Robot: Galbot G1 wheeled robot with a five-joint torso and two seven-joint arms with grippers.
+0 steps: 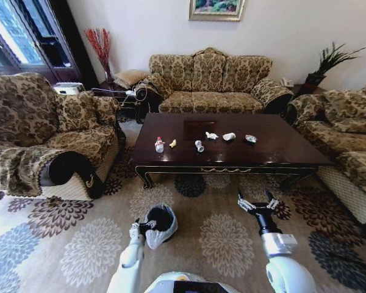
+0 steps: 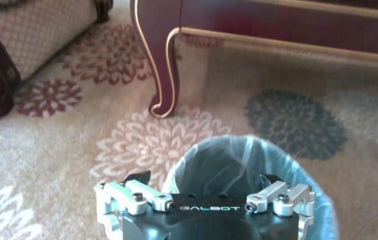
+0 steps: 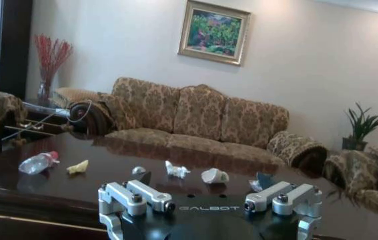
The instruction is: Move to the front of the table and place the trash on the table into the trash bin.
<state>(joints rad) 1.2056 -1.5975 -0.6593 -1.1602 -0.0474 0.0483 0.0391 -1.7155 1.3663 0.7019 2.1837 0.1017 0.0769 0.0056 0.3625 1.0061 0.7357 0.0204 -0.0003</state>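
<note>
Left gripper [image 1: 140,227] open at bag-lined black trash bin [image 1: 160,223], right gripper [image 1: 257,203] spread wide, empty, scattered trash [image 1: 199,146] on glossy table [image 1: 280,149]

You see a dark, glossy mahogany table [image 1: 274,146] with gold trim along its apron. On it lie a clear bottle [image 1: 159,144] with a red cap, a yellow scrap [image 1: 172,143] and white tissues [image 1: 211,135]. Near you, the black trash bin [image 1: 160,223] wears a translucent white liner. The carpet [image 1: 61,244] is beige with brown and grey floral medallions. The sofas [image 1: 210,79] carry a brown-gold damask.
</note>
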